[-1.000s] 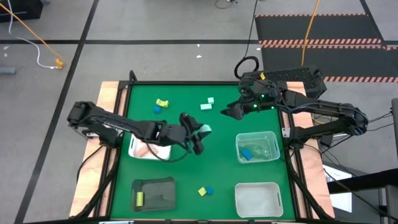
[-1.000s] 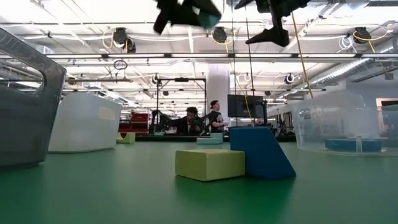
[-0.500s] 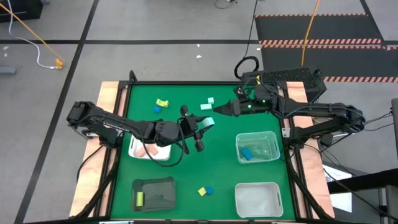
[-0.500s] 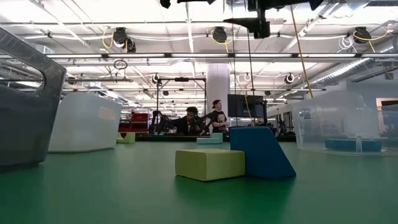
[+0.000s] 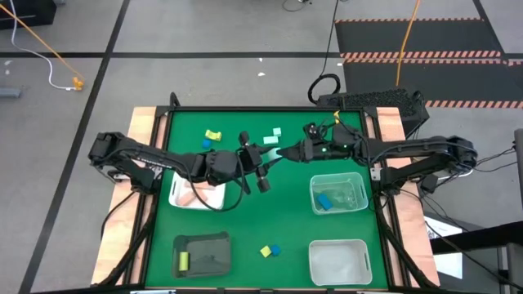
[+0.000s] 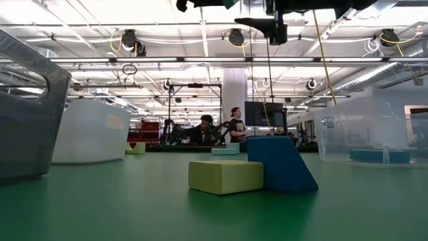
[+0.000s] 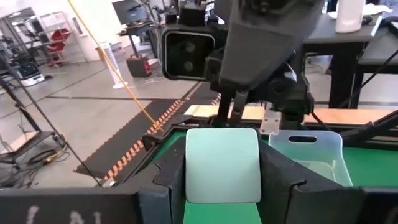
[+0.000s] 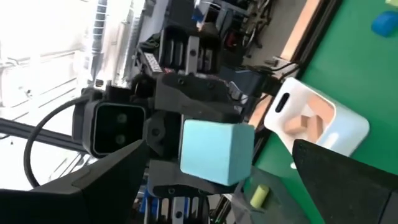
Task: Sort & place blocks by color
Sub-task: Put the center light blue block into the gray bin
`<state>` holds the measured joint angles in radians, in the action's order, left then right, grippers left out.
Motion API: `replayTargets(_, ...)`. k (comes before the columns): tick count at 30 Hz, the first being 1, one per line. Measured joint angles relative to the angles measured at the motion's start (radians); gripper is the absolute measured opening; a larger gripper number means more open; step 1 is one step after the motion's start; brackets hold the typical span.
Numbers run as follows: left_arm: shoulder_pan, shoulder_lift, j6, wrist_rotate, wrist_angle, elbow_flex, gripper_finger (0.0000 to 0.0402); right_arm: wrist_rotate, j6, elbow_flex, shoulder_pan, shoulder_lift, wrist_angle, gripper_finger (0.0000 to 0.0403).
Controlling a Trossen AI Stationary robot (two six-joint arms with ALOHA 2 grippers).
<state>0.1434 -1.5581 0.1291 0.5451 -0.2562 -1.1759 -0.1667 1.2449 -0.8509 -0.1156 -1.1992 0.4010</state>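
Note:
My left gripper [image 5: 266, 157] hovers over the middle of the green table, shut on a pale mint block [image 5: 273, 153] [image 7: 222, 163]. My right gripper [image 5: 285, 151] faces it from the table's right. It is open, its fingers [image 8: 102, 180] spread wide on either side of the mint block [image 8: 216, 152], apart from it. Loose blocks rest on the table: yellow [image 5: 213, 134] and blue [image 5: 206, 144] at the far left, mint ones [image 5: 274, 133] behind the grippers, and a yellow-and-blue pair [image 5: 270, 251] near the front. My left gripper pinches the mint block by two opposite sides [image 7: 191, 168] between its two fingers. The fingers lie about level and point toward the table's right. The block is lifted clear of the table, its free face turned toward my right gripper.
A white tray [image 5: 181, 198] holding salmon pink blocks sits under my left arm. A dark tray [image 5: 214, 255] with a yellow block is at the near left. One clear bin [image 5: 356, 196] holds a blue block, and another clear bin [image 5: 339, 260] stands at the near right.
My left gripper has risen a little, shifted toward the far edge and rolled, turning the mint block with it. My right gripper has moved toward the table's left, rolled and levelled out, closing in on the block from the right while staying open.

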Motion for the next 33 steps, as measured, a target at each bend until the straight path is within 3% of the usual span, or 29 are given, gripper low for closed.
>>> replayTargets(8,-0.015,0.0,-0.015,-0.015,0.065,0.0,0.0131,0.001,0.038,0.0,0.014,-0.095,0.109,0.039)
replayTargets(12,-0.02,0.0,-0.047,-0.014,0.098,0.0,0.0131,-0.02,0.053,0.0,0.013,-0.131,0.153,0.0369)
replayTargets(18,-0.019,0.0,-0.063,-0.014,0.12,0.0,0.0131,-0.02,0.051,0.0,0.013,-0.145,0.156,0.0284)
replayTargets(24,-0.019,0.001,-0.063,-0.011,0.121,0.0,0.0131,-0.02,0.044,0.0,0.013,-0.146,0.143,0.0159)
replayTargets(28,-0.019,0.001,-0.076,-0.01,0.124,0.0,0.0131,-0.021,0.04,0.0,0.013,-0.146,0.14,0.0156)
replayTargets(30,-0.016,0.001,-0.083,-0.01,0.123,0.0,0.0145,-0.022,0.035,0.0,0.013,-0.146,0.14,0.0156)
replayTargets(33,-0.006,0.001,-0.125,-0.012,0.113,0.0,0.021,-0.055,0.005,0.0,0.005,-0.146,0.147,0.0156)
